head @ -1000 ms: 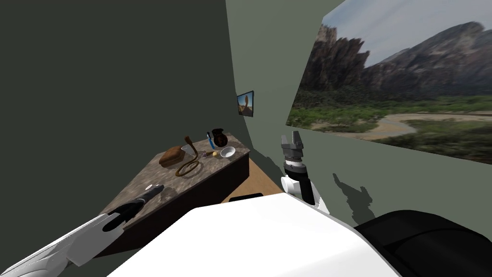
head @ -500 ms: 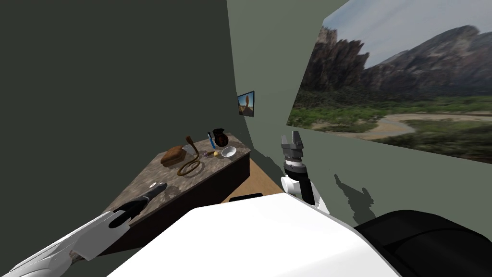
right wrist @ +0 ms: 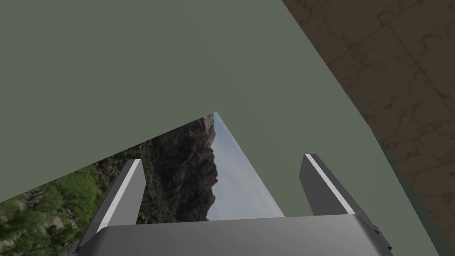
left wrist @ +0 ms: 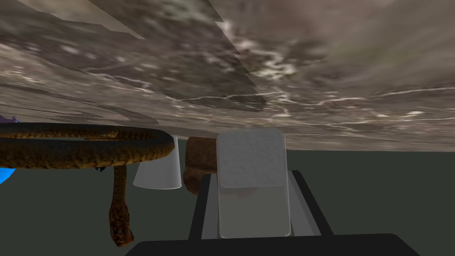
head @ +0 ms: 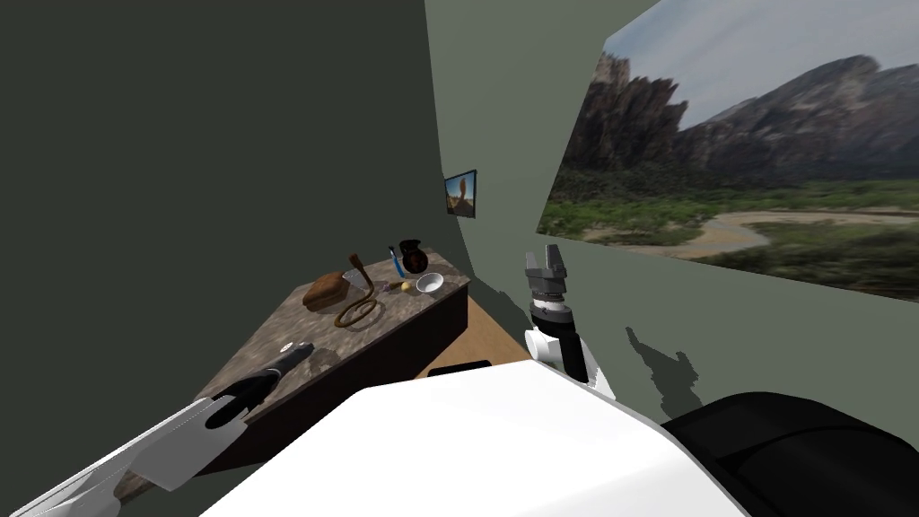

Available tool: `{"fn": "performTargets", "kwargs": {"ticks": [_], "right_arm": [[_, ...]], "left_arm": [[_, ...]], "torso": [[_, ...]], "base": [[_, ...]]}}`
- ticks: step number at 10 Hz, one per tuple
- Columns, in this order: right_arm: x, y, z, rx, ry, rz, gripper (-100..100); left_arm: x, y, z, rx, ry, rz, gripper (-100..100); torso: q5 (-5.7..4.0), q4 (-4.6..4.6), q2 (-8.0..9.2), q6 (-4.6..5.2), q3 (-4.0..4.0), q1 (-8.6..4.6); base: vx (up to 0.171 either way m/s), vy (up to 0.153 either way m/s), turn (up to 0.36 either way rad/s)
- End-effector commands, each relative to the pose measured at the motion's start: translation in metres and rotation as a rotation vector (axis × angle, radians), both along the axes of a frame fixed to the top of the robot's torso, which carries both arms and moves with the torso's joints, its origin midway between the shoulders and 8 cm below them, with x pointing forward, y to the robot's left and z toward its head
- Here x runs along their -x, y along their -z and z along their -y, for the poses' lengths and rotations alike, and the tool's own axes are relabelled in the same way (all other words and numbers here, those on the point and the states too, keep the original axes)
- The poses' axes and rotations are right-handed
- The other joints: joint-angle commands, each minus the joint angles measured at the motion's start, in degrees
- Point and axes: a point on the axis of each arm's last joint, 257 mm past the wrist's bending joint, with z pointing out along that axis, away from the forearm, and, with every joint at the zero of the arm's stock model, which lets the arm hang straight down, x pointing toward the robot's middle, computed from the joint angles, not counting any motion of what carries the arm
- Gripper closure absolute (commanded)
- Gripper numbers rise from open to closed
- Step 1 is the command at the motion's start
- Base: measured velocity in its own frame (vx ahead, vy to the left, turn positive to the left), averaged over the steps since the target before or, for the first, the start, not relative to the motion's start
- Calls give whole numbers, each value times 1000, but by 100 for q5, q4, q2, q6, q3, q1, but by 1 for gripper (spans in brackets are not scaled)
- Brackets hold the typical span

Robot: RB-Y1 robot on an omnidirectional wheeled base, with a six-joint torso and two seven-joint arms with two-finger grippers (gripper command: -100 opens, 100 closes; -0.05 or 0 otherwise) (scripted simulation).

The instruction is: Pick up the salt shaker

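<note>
Lifting straight up looks like the move: my left jaws are clamped on the salt shaker (left wrist: 251,178) at the near end of the desk (left wrist: 311,66). I'd go slow so it doesn't slip or clip the snake (left wrist: 84,146) nearby; right jaws sit apart.

Head camera looks steeply down, rolled, at the table (head: 310,334) from well apart. Left wrist camera, inverted, skims it just behind the shaker (left wrist: 251,164); both show the snake (left wrist: 80,150). Right wrist camera faces away.
</note>
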Motion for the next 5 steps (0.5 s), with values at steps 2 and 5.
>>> {"fn": "performTargets", "kwargs": {"ticks": [2, 5], "right_arm": [[0, 0, 0, 0, 0, 0, 0], [0, 0, 0, 0, 0, 0, 0]], "left_arm": [[5, 0, 8, -7, -18, -17, 100], [10, -9, 16, -10, -31, -13, 100]], "torso": [[5, -2, 3, -4, 1, 12], [1, -1, -10, 7, -5, -21]], "base": [[-12, 62, -4], [-7, 21, -18]]}}
